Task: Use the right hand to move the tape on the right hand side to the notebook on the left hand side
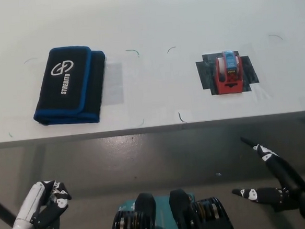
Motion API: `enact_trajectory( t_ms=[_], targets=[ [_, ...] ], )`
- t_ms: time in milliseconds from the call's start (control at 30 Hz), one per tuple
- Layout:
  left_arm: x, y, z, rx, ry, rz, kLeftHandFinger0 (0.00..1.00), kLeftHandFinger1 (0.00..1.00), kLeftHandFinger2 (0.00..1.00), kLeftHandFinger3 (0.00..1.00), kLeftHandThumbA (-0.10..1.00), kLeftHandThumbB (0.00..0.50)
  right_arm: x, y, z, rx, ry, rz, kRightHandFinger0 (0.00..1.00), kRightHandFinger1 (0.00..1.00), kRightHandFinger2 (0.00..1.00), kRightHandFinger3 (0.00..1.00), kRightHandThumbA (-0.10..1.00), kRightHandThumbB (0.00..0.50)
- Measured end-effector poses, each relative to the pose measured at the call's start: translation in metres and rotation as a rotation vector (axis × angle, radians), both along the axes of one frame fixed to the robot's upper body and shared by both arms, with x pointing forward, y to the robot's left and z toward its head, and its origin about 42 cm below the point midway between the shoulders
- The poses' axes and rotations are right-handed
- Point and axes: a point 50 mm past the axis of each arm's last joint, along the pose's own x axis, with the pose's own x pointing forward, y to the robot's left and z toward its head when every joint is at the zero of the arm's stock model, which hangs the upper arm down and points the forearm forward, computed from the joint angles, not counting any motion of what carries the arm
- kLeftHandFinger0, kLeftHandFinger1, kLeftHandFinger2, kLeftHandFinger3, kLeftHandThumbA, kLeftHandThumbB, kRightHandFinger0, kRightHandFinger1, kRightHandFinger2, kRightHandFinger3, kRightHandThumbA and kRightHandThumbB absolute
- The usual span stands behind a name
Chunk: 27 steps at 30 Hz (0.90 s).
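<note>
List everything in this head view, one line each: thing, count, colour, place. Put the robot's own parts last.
notebook: one, black with blue edging and white lettering, closed, lying on the left part of the table.
tape dispenser: one, red with a roll of tape in it, on the right part of the table, sitting on a black patch.
black patch: one, black, flat on the table under the tape dispenser.
table: one, white, filling the upper half of the view, with thin dark corner marks drawn on it.
left hand: one, white with black fingers, low at the lower left, below the table edge, holding nothing.
right hand: one, black, lower right, below the table edge, fingers spread, holding nothing.
</note>
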Motion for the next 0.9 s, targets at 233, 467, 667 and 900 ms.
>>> enact_trajectory(
  t_ms=[233, 467, 667, 900],
  targets=[
    [-0.002, 0.001, -0.001, 0.000, 0.006, -0.001, 0.05, 0.10, 0.24, 0.35, -0.10, 0.387, 0.000, 0.003, 0.010, 0.016, -0.041, -0.002, 1.00, 1.00, 1.00, 1.00, 0.96, 0.207],
    [-0.001, 0.001, -0.001, 0.000, 0.006, 0.000, 0.04, 0.11, 0.23, 0.33, -0.10, 0.387, 0.000, 0.005, 0.026, 0.057, -0.108, -0.030, 1.00, 1.00, 1.00, 1.00, 0.91, 0.248],
    [-0.002, 0.001, -0.002, -0.001, 0.007, 0.000, 0.07, 0.13, 0.24, 0.34, -0.10, 0.383, 0.000, 0.008, 0.049, 0.110, -0.200, -0.054, 0.65, 1.00, 1.00, 1.00, 0.81, 0.224],
    [-0.008, 0.001, -0.007, -0.005, 0.022, 0.003, 0.06, 0.13, 0.25, 0.33, -0.10, 0.388, 0.007, 0.019, 0.078, 0.164, -0.301, -0.099, 1.00, 1.00, 1.00, 1.00, 0.89, 0.264]
  ],
)
